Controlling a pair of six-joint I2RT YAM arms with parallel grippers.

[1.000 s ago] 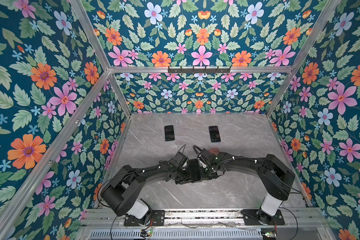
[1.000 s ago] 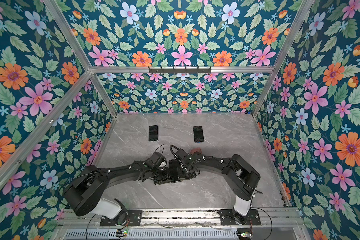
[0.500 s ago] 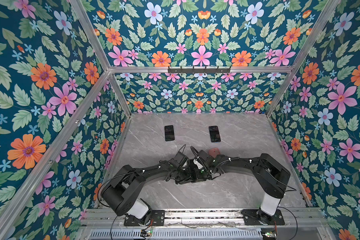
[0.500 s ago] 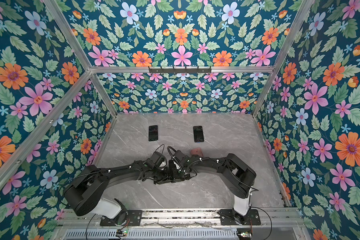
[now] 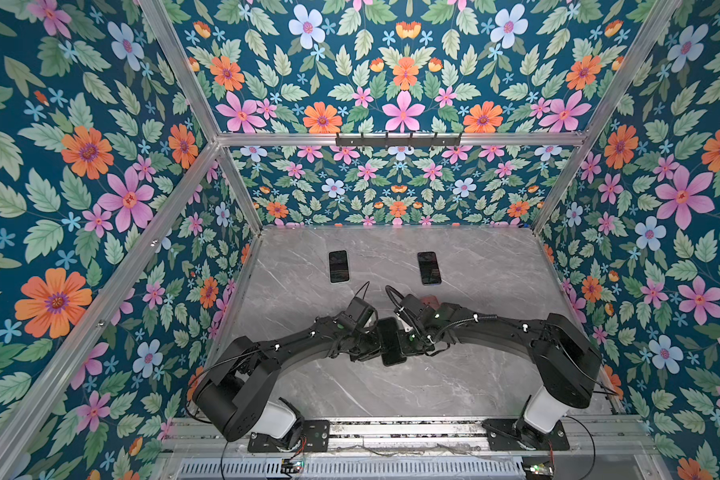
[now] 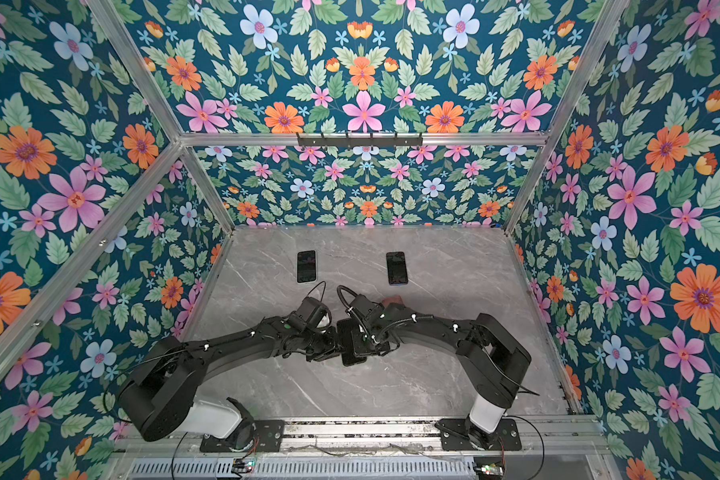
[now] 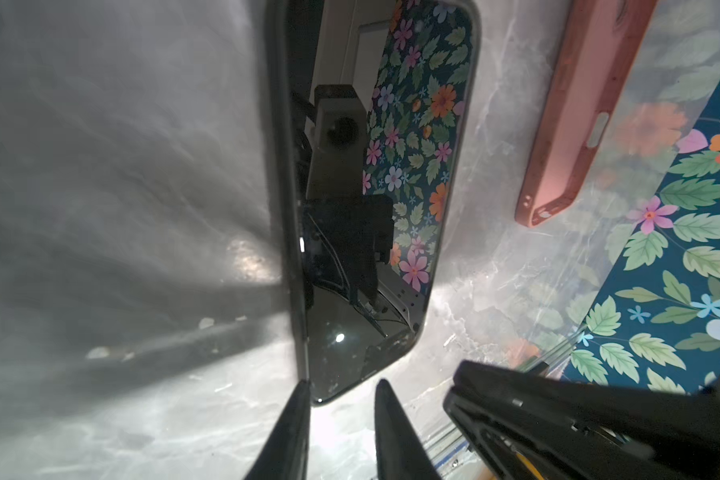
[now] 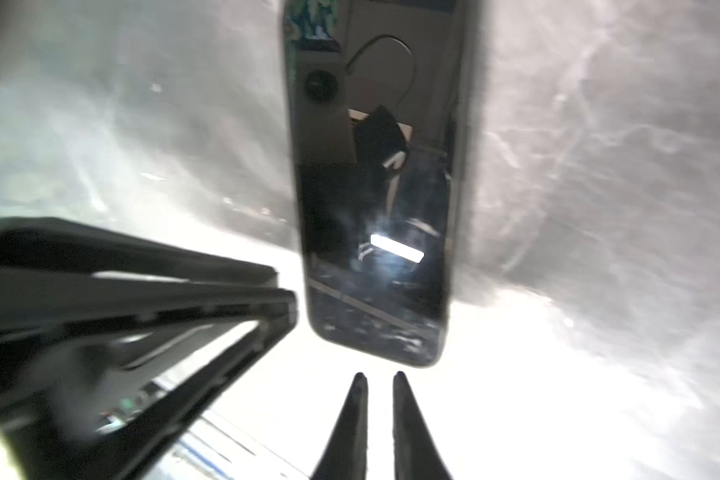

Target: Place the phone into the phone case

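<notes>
Phone [image 5: 393, 340] lies flat and screen up on the tabletop [image 5: 391, 395], lower centre in both top views, hemmed in by my two arms meeting over it. My left gripper [image 7: 342, 384] has its fingers a little apart; the phone's corner lies just beyond the tips, against neither finger, so nothing is gripped. My right gripper [image 8: 379, 374] shows a narrow, empty slit just short of the phone's end. The pink phone case [image 7: 574, 116] lies just beyond, largely hidden from above by the right arm [image 5: 495, 328]. Higher in the frame, well apart, rest a far-left phone [image 5: 339, 266] and a far-right phone [image 5: 429, 268].
</notes>
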